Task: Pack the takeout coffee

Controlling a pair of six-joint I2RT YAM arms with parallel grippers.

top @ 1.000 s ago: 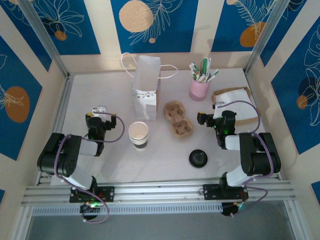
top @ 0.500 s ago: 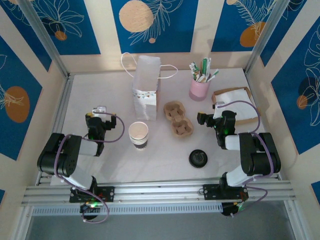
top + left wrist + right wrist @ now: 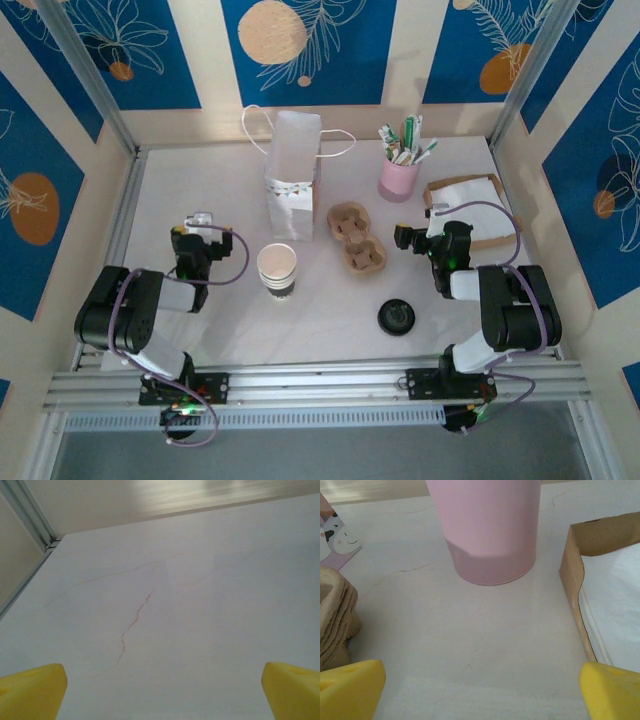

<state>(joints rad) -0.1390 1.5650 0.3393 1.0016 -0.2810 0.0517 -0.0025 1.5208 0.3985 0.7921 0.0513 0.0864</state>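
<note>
A stack of cream paper cups (image 3: 277, 268) with a dark lower band stands open-topped at the table's middle. A loose black lid (image 3: 396, 317) lies flat to its right, near the front. No lidded takeout coffee is in view. My left gripper (image 3: 192, 228) rests low at the left, open, a hand's width left of the cups; its yellow fingertips (image 3: 31, 690) frame bare tabletop around the left gripper (image 3: 162, 695). My right gripper (image 3: 420, 232) sits open at the right, its fingertips (image 3: 612, 690) wide apart and nothing between them at the gripper (image 3: 482, 692).
A white paper bag (image 3: 292, 175) with handles stands behind the cups. A stack of brown pulp cup carriers (image 3: 357, 240) (image 3: 335, 615) lies between cups and right gripper. A pink holder (image 3: 398, 178) (image 3: 490, 535) of sachets and a cardboard box of napkins (image 3: 470, 205) (image 3: 575, 575) stand at the back right.
</note>
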